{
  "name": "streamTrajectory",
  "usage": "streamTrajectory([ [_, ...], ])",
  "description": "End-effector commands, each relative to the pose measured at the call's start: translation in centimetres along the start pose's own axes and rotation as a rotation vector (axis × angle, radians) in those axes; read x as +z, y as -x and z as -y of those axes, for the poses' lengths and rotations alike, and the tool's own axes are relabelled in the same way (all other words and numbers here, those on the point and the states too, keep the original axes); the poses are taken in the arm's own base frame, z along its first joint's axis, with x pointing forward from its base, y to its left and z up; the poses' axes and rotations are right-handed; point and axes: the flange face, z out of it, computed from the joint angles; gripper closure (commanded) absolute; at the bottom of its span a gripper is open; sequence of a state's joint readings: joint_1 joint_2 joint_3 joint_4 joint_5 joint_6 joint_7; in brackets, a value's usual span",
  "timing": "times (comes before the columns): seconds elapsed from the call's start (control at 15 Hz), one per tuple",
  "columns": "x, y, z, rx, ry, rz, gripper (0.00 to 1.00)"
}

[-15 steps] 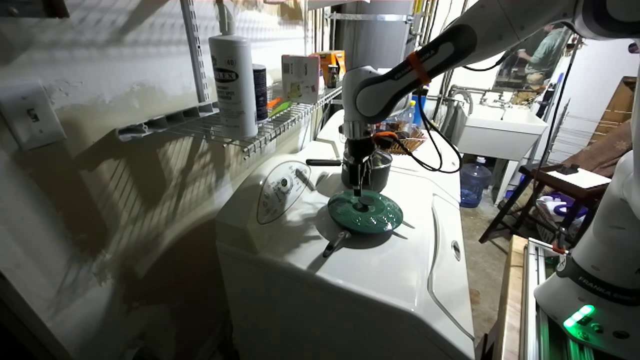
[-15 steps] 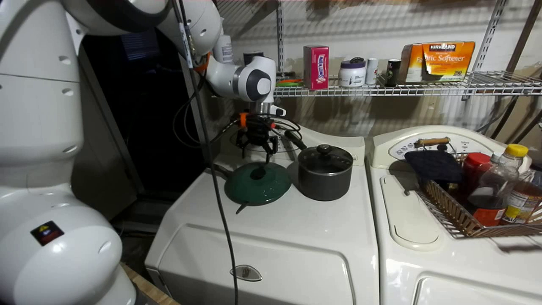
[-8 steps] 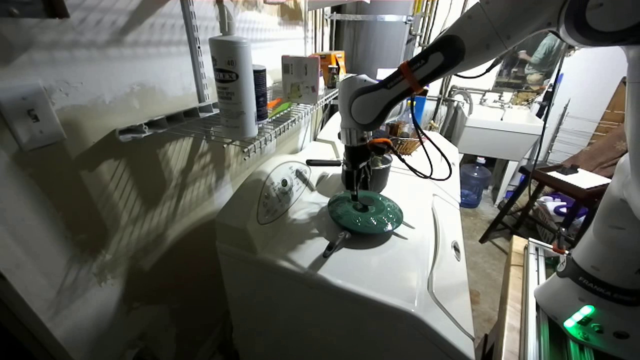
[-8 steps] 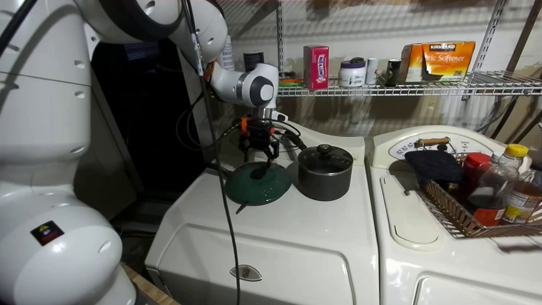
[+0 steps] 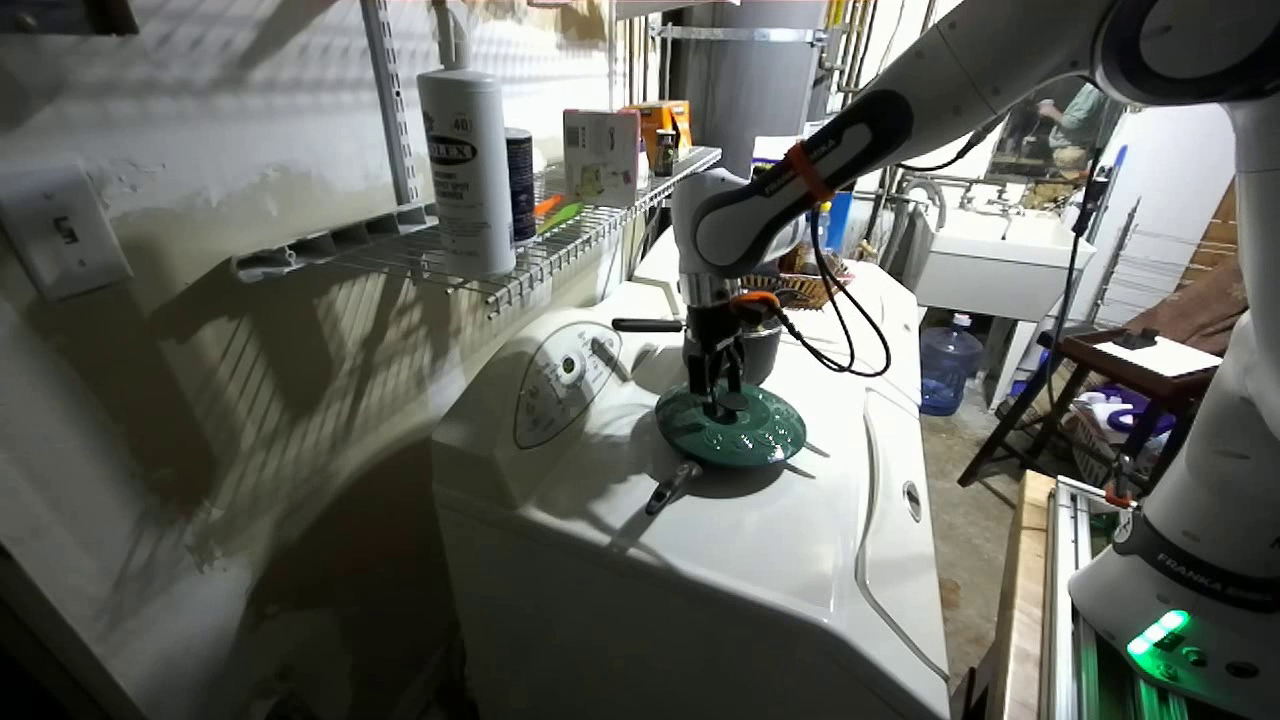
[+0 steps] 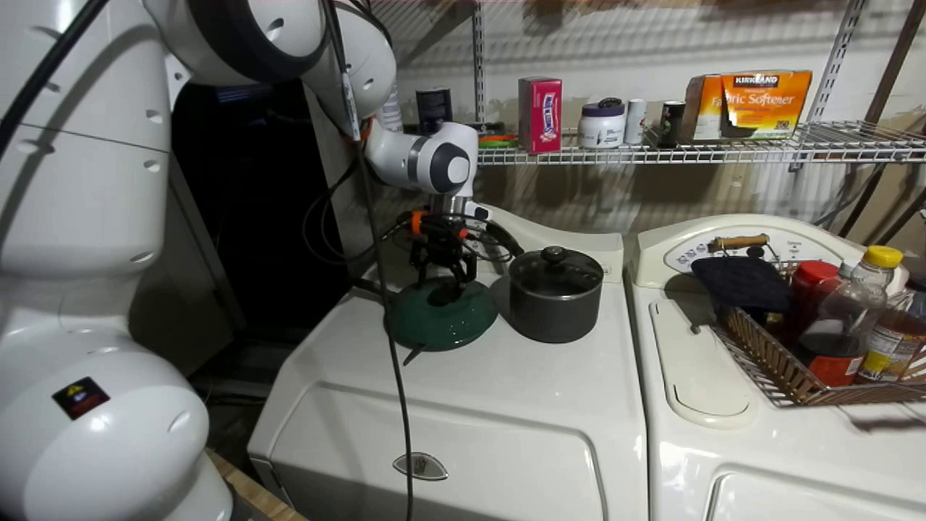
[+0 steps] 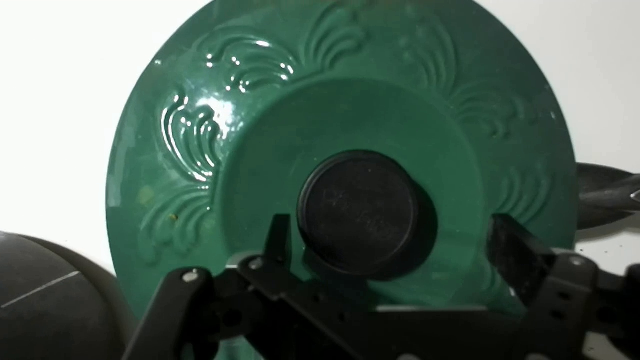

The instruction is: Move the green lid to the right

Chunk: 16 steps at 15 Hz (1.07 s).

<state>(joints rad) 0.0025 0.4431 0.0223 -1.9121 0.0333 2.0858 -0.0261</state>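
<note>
Green lid [image 7: 345, 130] mid-frame in wrist view, its black knob [image 7: 357, 212] showing between the fingertips [image 7: 280, 235], closer to the frame-left one. Gripper [image 7: 390, 235] fingers wide apart, lower half of frame.

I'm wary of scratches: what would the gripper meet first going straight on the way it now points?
Probably the green lid, beside the black knob that the open gripper seems to straddle in the wrist view; depth is unclear.

Looking down close over the lid [image 7: 355, 130], wrist view; aimed lengthwise toward the sink [image 5: 985, 275] in an exterior view; facing the shelf [image 6: 694, 152] in an exterior view; sharing lid and pot [image 6: 555, 312] from farther back in both exterior views.
</note>
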Motion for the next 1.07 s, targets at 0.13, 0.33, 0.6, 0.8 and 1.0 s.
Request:
streamTrajectory([
  [0.13,-0.32,-0.33,-0.55,0.047,0.028,0.034,0.00],
  [0.33,-0.44,-0.26,-0.87,0.043,0.026,0.048,0.25],
  [0.6,-0.19,0.01,-0.90,0.045,0.030,0.096,0.56],
  [0.8,-0.22,0.00,-1.02,0.051,0.035,0.110,0.35],
  [1.0,0.01,-0.14,-1.00,0.044,0.035,0.132,0.64],
])
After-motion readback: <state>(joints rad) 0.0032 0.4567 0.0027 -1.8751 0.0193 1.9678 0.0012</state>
